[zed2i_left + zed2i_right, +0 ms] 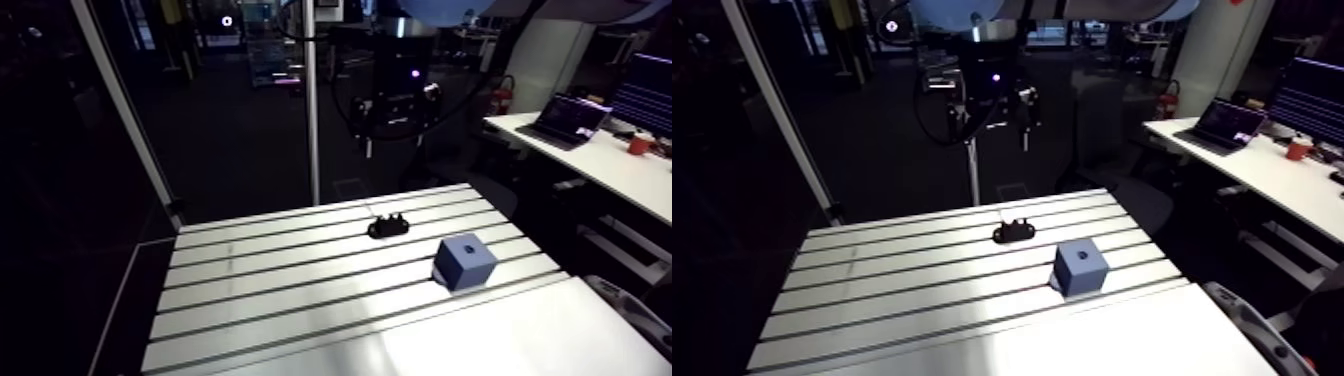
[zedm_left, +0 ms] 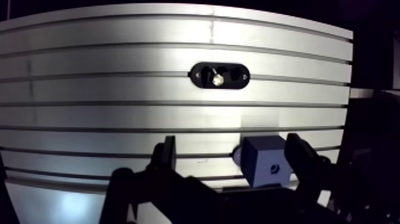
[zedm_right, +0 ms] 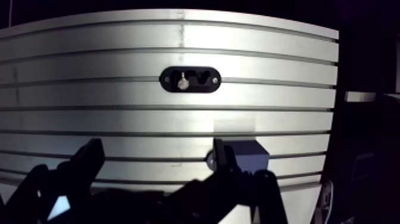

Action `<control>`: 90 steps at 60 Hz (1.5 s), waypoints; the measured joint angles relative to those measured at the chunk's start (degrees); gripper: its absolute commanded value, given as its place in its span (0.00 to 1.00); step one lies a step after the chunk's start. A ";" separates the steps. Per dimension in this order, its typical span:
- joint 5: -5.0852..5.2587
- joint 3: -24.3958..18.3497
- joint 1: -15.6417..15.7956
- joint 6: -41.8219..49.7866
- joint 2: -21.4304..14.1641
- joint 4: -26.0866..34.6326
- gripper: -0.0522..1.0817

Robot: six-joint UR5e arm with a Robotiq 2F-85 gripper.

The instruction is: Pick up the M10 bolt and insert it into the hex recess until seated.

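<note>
Table [image 1: 280,290] is slotted aluminium. Gripper [image 2: 232,143] hangs above it, fingers wide apart, nothing betw. them. Blue block [image 2: 266,161] sits near right; black holder [image 2: 235,76] farther back, apart. M10 bolt [image 2: 218,78] stands in holder.

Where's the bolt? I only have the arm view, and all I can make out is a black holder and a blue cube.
Observer: The wrist view shows a silvery bolt sitting in the holder, near its middle.
Operator: Is the gripper open?
Observer: Yes. The gripper has its fingers apart, with nothing held between them.
Operator: Am I lined up on the bolt?
Observer: Not yet. The holder lies ahead of the gripper, and it is the cube that shows between the fingers, close to one of them.
</note>
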 measured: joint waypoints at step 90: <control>4.68 6.22 -3.88 2.36 11.76 -18.16 0.38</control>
